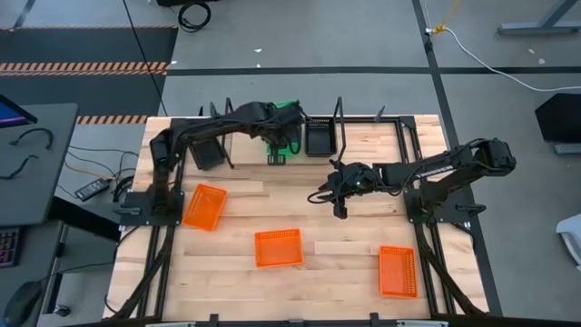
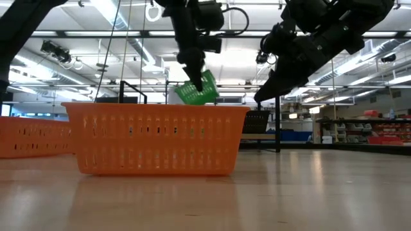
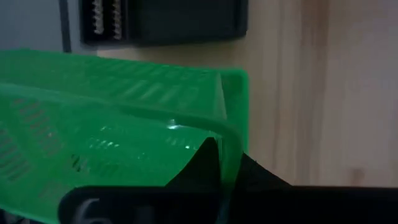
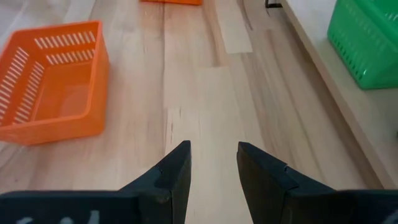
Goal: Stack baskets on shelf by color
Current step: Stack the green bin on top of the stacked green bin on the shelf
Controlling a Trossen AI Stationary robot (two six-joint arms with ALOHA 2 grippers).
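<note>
My left gripper reaches over the shelf at the table's far edge and is shut on a green basket, which shows tilted in the low view. One black basket sits on the shelf to the right of the green one, and another to its left. Three orange baskets stand on the table. My right gripper hovers open over the table's middle and holds nothing. My left gripper holds the green basket by an end wall near a corner of its rim, with one finger inside the basket and the other outside. It comes from above, pointing down. The basket hangs tilted below it; whether its base touches the shelf board, I cannot tell.
The shelf's thin black uprights stand at the far edge, one between the left black basket and the green one, the other to the right of the right black basket. The nearest orange basket fills the front of the low view. Bare wooden table lies between my right gripper and the orange baskets.
</note>
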